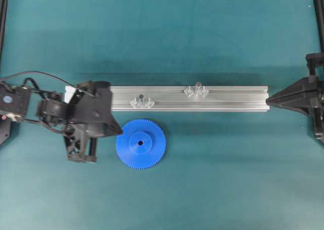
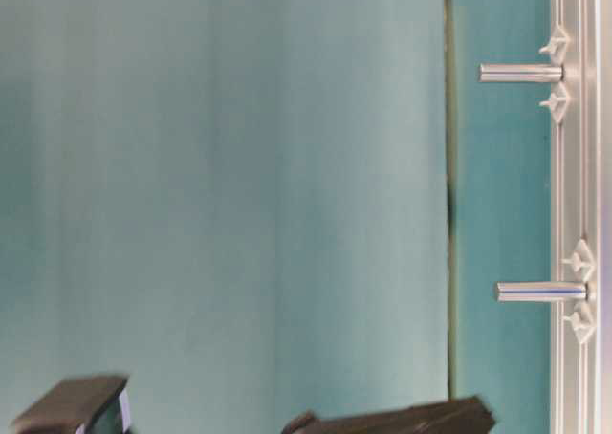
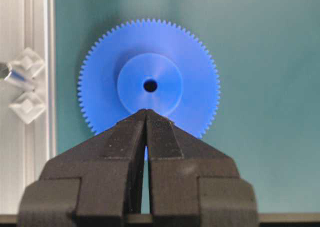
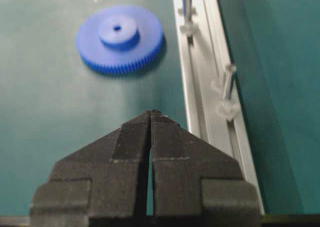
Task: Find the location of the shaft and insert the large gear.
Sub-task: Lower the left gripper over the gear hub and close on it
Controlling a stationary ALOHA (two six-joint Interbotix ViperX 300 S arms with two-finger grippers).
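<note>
The large gear (image 1: 140,144), a bright blue toothed disc with a raised hub, lies flat on the teal mat just in front of the rail. In the left wrist view the large gear (image 3: 150,62) fills the middle. My left gripper (image 3: 146,111) is shut and empty, its tips over the disc's near side; overhead, the left gripper (image 1: 118,132) is at the gear's left rim. Two look-alike upright pins stand between clear mounts: the left pin (image 1: 142,97) and the right pin (image 1: 198,85). I cannot tell which is the shaft. My right gripper (image 1: 268,101) is shut and empty at the rail's right end.
The aluminium rail (image 1: 228,96) runs left to right across the middle of the mat. From the right wrist I see the rail (image 4: 207,102), both pins and the gear (image 4: 120,37) beyond my right gripper (image 4: 151,113). Black frame posts stand at the outer edges.
</note>
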